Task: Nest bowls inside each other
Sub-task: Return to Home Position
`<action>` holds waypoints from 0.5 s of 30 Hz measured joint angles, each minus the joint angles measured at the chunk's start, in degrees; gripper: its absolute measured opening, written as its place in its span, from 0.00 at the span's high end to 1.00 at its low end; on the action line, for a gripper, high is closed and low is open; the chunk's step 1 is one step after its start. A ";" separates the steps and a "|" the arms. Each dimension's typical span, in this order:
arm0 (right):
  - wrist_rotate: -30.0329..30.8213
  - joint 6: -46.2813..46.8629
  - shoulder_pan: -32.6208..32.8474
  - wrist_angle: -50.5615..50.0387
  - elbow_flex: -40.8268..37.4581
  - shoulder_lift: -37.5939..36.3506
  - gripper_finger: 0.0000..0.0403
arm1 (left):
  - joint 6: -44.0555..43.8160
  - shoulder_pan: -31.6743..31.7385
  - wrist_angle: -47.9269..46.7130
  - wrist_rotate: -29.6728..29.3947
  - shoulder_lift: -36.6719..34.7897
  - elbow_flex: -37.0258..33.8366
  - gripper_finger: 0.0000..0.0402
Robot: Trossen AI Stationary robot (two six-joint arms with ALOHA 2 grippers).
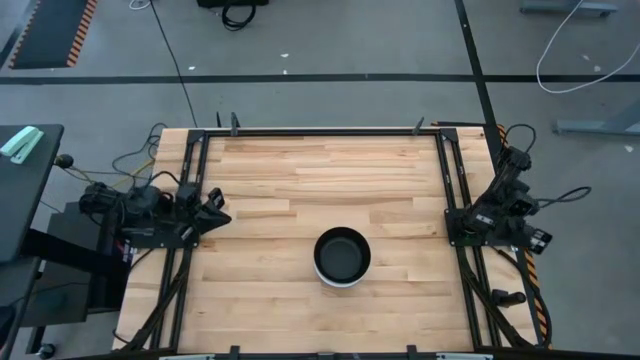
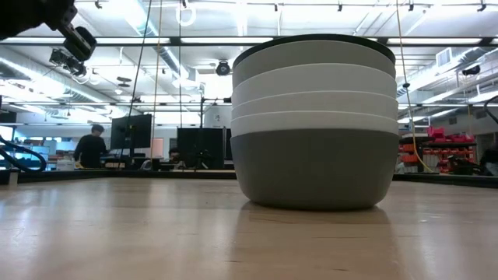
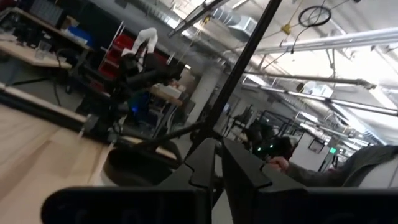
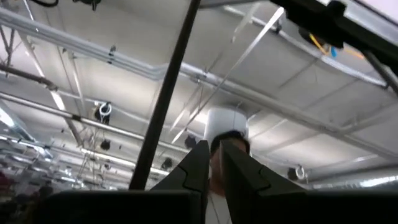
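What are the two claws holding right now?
Left gripper: closed, empty, by the table left edge.
Right gripper: slightly open, empty, by the table right edge.

Matt smooth bowls (image 2: 314, 124) on pale planked wooden table (image 1: 300, 180).

An industrial lab is indicated: a wooden table (image 1: 300, 190) is ringed by grey taped floor (image 1: 350, 40), a hazard-edged mat (image 1: 50, 30) is seen at 11 o'clock, and monitors (image 2: 131, 132) and strip lights (image 2: 117, 40) are seen beyond.

left arm (image 1: 160, 215) — black, jointed | right arm (image 1: 503, 205) — black, looped cables (image 1: 520, 140) | jaws: dark, angular, tapered
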 joint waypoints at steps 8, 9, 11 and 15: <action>0.29 -9.28 -0.70 -11.98 0.02 0.00 0.88 | 0.45 -0.01 -2.63 -0.02 0.02 0.01 0.93; 0.68 -9.93 -1.19 -13.06 0.02 0.00 0.88 | 0.53 0.00 -2.62 -0.04 0.02 0.00 0.93; 1.64 -10.39 -2.52 -14.68 0.02 0.00 0.88 | 0.63 0.00 -2.64 -0.15 0.02 0.01 0.92; 2.23 -9.95 -6.64 -17.18 0.02 0.00 0.88 | 0.62 0.00 -2.65 -0.17 0.02 0.02 0.90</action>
